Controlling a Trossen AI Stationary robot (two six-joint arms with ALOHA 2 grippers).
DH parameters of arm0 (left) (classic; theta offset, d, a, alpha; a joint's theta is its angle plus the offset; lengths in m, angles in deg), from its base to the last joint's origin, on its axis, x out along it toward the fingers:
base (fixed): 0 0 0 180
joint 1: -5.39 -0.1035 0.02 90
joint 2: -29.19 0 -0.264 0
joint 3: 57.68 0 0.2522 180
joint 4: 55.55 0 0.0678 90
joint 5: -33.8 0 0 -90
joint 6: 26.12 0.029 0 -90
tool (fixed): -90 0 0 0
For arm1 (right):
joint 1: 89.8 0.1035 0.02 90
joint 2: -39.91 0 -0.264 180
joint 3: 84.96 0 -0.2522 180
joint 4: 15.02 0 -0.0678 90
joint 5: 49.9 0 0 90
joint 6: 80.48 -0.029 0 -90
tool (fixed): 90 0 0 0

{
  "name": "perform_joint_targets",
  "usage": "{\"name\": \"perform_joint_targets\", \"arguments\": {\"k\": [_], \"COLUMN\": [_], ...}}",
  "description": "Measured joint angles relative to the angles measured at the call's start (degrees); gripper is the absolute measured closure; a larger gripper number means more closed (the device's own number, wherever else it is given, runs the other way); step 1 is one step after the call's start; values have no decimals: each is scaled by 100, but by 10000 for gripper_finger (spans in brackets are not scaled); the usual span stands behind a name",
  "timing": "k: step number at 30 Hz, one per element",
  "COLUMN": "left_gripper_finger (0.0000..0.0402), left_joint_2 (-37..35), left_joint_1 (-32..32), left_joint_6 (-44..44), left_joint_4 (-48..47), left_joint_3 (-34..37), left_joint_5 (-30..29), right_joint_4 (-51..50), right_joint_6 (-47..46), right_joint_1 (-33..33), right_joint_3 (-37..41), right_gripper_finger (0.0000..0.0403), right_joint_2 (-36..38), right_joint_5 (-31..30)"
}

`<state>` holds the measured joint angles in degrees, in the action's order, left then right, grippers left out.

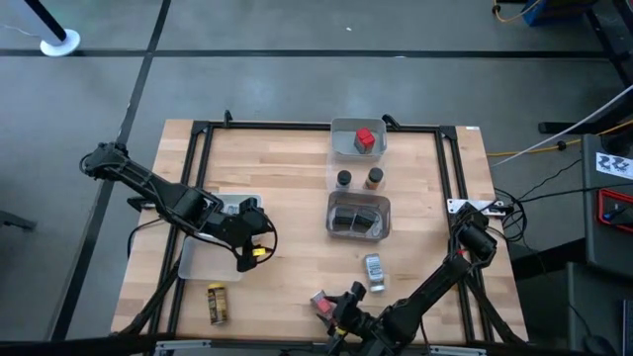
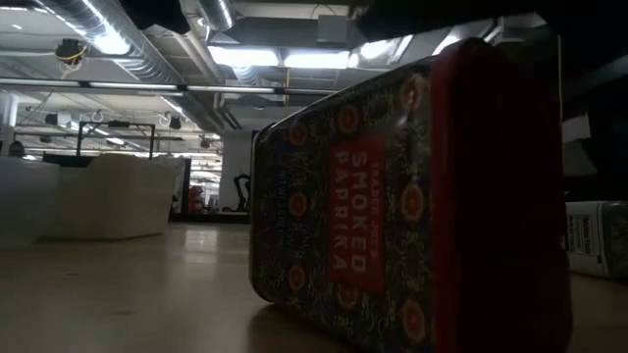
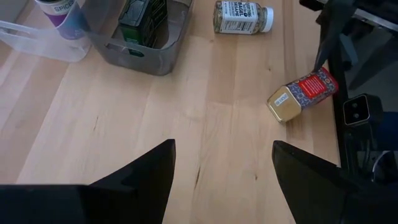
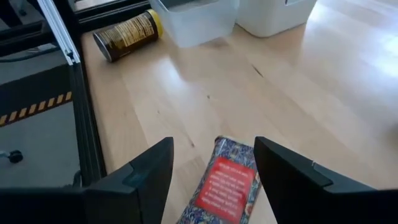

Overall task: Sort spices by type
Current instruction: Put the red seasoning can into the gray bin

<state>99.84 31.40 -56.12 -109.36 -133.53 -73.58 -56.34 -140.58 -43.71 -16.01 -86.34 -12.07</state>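
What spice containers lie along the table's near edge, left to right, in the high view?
Yellow-lidded dark jar → red paprika tin, lying between the right end effector's fingers → silver-grey labelled jar.

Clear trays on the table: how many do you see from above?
4: one far-centre holding a red box, one holding two bottles, one mid-table holding dark tins, one at left partly hidden under the left arm. More could be hidden.

Right gripper (image 4: 211, 165) fingers spread over the red paprika tin (image 4: 221, 186) lying between them, yellow-lidded dark jar (image 4: 127, 36) lying well beyond the tin, clear tray (image 4: 199, 22) beside that jar
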Motion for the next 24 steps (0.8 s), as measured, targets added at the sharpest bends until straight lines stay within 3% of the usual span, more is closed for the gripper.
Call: {"name": "perform_joint_targets", "arguments": {"k": [6, 15, 24], "left_gripper_finger": [150, 150, 150], "left_joint_2": [0, 0, 0], "left_joint_1": [0, -1, 0], "left_joint_6": [0, 0, 45], "left_joint_4": [0, 1, 0], "left_joint_3": [0, 0, 0], "left_joint_5": [0, 0, 1], "right_joint_4": [-390, -690, -771], "right_joint_6": [-775, -1302, -1297], "right_joint_1": [-38, -354, -378], "right_joint_3": [-12, -14, -14], "right_gripper_finger": [178, 178, 178], "right_joint_2": [0, 4, 6], "right_joint_5": [446, 1843, 1826]}}
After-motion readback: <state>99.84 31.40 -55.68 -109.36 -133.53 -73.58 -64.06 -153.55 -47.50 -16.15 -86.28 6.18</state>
